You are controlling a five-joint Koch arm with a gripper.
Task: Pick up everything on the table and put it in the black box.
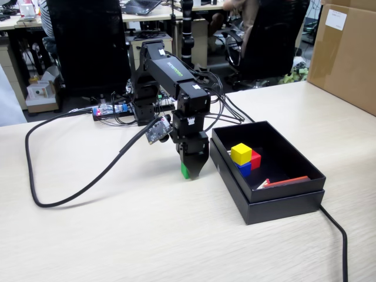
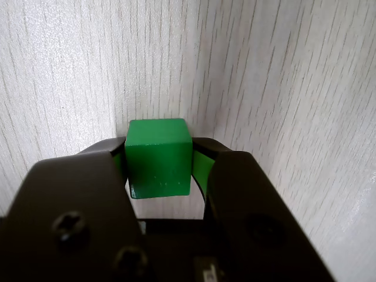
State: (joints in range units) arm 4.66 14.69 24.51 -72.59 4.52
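Observation:
A green cube point(image 2: 158, 157) sits between the two black jaws of my gripper point(image 2: 160, 154), which is shut on it; both jaws press its sides. In the fixed view the gripper point(image 1: 190, 171) points down at the table point(image 1: 117, 235), with the green cube point(image 1: 184, 171) showing at its tip just above or on the wood. To the right stands the black box point(image 1: 282, 205). Inside it the yellow cube point(image 1: 241, 153) rests on top of the blue cube point(image 1: 244, 168), with the red cube point(image 1: 255, 158) beside them.
A thick black cable point(image 1: 70, 188) loops over the table to the left of the arm, and another point(image 1: 338, 235) runs off past the box's near corner. A brown carton point(image 1: 346, 53) stands at the back right. A red-edged strip point(image 1: 285, 181) lies in the box.

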